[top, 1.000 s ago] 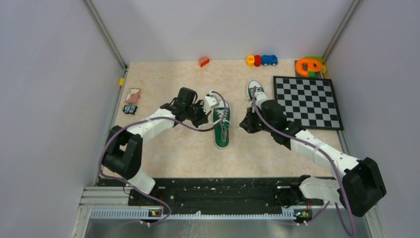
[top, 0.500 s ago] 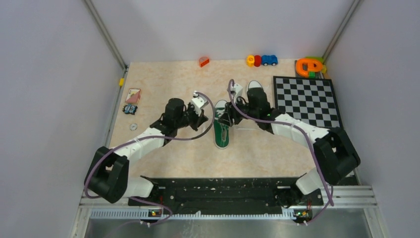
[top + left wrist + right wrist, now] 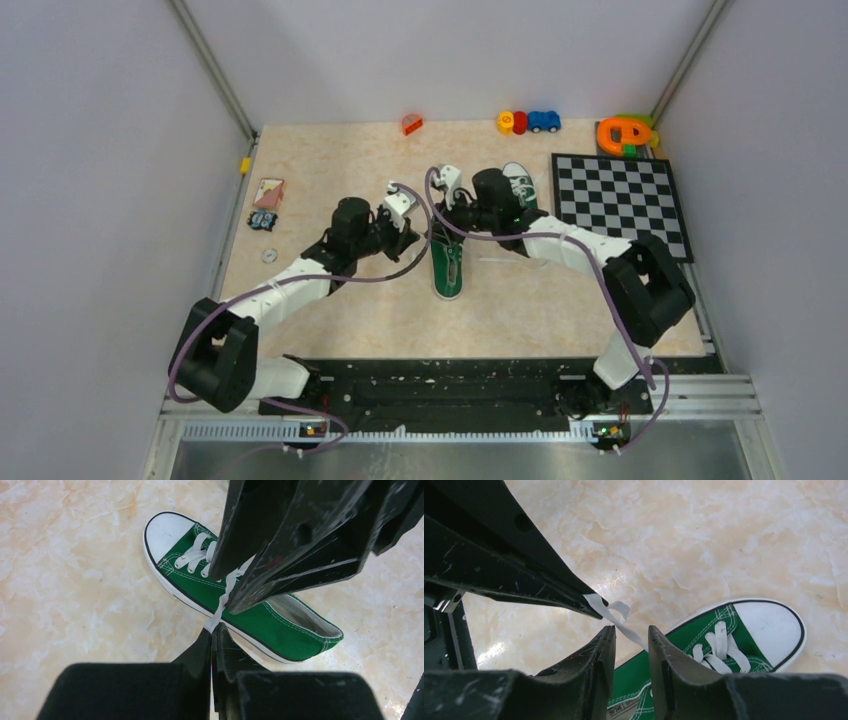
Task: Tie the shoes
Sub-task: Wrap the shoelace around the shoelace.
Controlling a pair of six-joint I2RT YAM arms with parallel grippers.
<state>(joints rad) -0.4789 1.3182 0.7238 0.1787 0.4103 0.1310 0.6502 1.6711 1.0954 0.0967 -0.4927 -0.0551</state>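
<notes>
Both arms stretch forward from the near edge, wrists meeting over the green shoe (image 3: pixel 447 262) mid-table. The left gripper (image 3: pixel 212 632) pinches the white lace (image 3: pixel 223 596) by its end; the right gripper (image 3: pixel 631 632) stands spread around that lace. The second shoe (image 3: pixel 520 185) lies farther back, beside the checkerboard (image 3: pixel 620 205)

Robot lab cell: grey panel walls (image 3: pixel 100 150), aluminium rail (image 3: pixel 450 432), marbled tabletop (image 3: pixel 330 150).

The beige marbled table (image 3: pixel 330 310) bears green shoes (image 3: pixel 447 265), a chessboard (image 3: pixel 620 205) and toys (image 3: pixel 529 122).
</notes>
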